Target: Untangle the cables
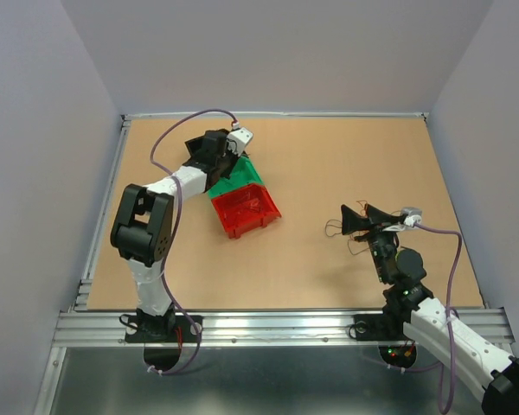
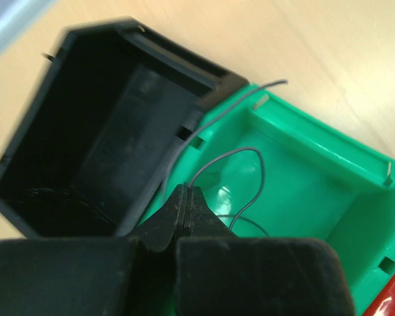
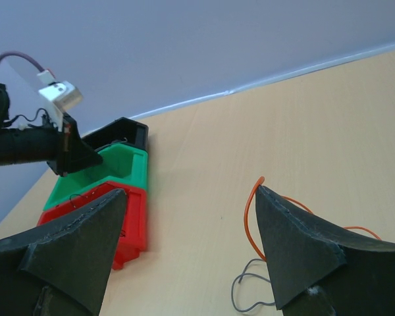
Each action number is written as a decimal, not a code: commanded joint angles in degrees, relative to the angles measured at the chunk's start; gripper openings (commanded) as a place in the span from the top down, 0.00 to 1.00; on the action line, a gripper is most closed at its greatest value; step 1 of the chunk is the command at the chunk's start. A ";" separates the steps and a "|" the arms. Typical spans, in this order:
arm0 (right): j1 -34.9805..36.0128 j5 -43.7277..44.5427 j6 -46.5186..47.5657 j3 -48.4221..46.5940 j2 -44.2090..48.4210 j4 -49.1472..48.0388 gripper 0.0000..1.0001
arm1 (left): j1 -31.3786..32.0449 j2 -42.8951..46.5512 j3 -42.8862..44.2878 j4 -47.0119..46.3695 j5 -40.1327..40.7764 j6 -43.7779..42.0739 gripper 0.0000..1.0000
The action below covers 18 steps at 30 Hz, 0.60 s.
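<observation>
Left hand [image 2: 186,192] pinches a grey wire [image 2: 240,151]; its lower end is hidden.

The left arm [image 1: 177,183] rises from its base at the near left, folds at a black elbow, and reaches forward and to the right with its white forearm. At its end the left gripper [image 2: 186,191] tilts downward, jaws pressed tightly together on a thin grey wire [image 2: 250,158]. The right arm [image 1: 441,328] extends from the near right corner, angled forward and to the left. The right gripper [image 3: 191,191] is held raised, its two black jaws spread wide apart.
</observation>
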<state>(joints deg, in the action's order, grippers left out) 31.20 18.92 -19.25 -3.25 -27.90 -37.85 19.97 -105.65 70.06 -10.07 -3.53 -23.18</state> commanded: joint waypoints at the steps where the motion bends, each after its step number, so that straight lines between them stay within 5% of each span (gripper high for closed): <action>1: 0.09 -0.64 0.70 4.21 -0.14 -2.85 0.16 | 2.35 -2.63 6.74 7.68 6.95 -3.53 1.00; 18: 0.09 -2.39 0.52 0.09 -12.16 -4.51 0.16 | 5.35 -4.49 9.48 17.53 11.79 -5.91 1.00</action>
<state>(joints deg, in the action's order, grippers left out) 31.20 17.52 -19.27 -3.25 -36.71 -38.30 25.06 -112.33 76.58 3.51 6.63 -28.32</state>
